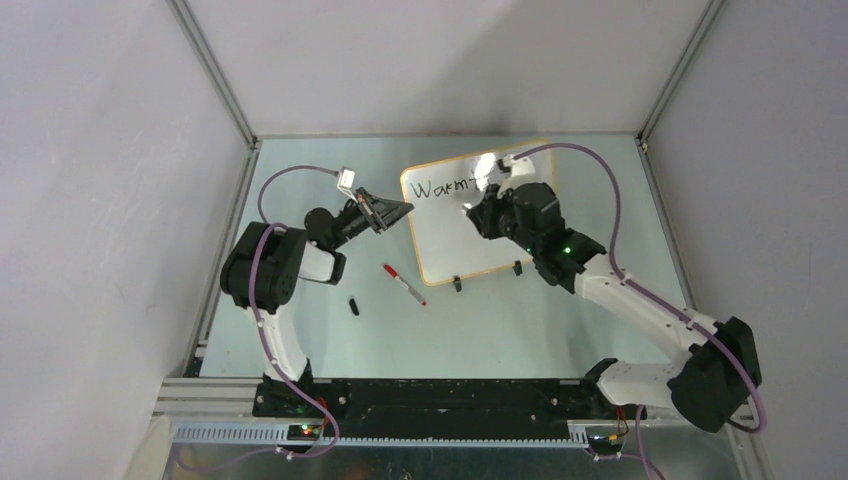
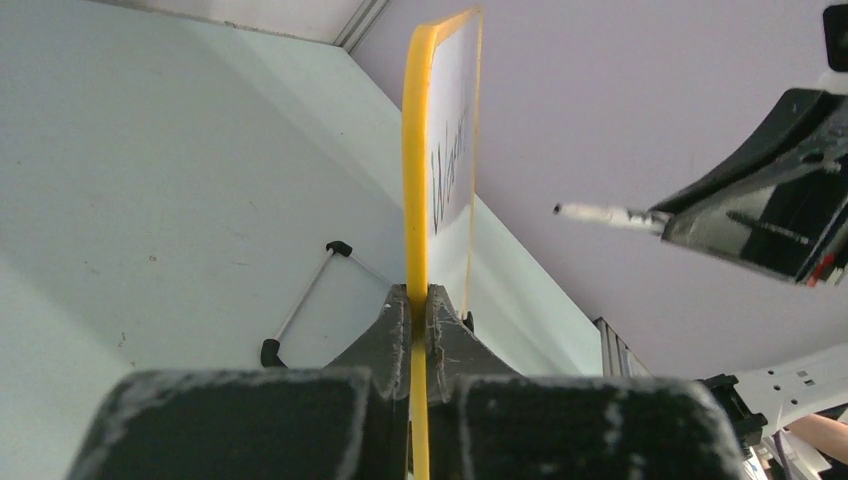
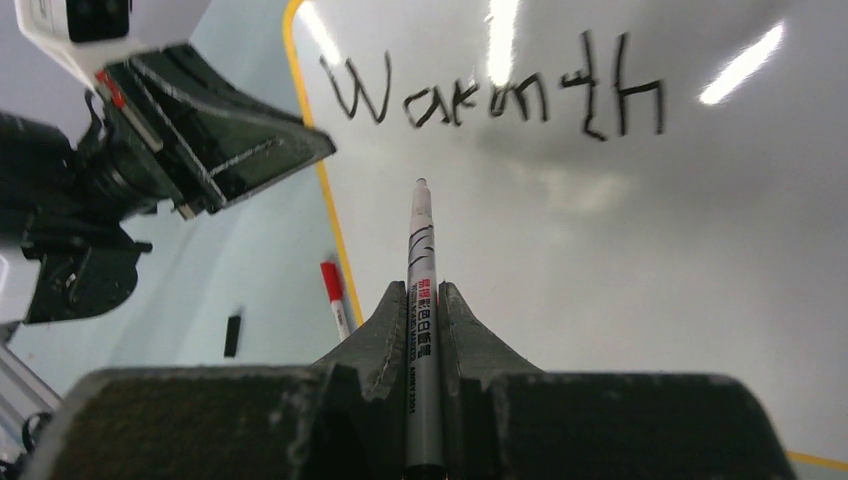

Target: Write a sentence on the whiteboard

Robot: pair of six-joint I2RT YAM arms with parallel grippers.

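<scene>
The whiteboard lies at the table's far middle with an orange-tan frame and two black clip feet at its near edge. The sentence reads only "Warmth" in black along the top; in the right wrist view the sentence shows whole. My left gripper is shut on the whiteboard's left edge. My right gripper is shut on a grey marker, tip pointing at the whiteboard just below the word and off the surface. The marker also shows in the left wrist view.
A red-capped marker lies on the table left of the board's near corner; it also shows in the right wrist view. A small black cap lies nearer the left arm. Grey walls enclose the table on three sides.
</scene>
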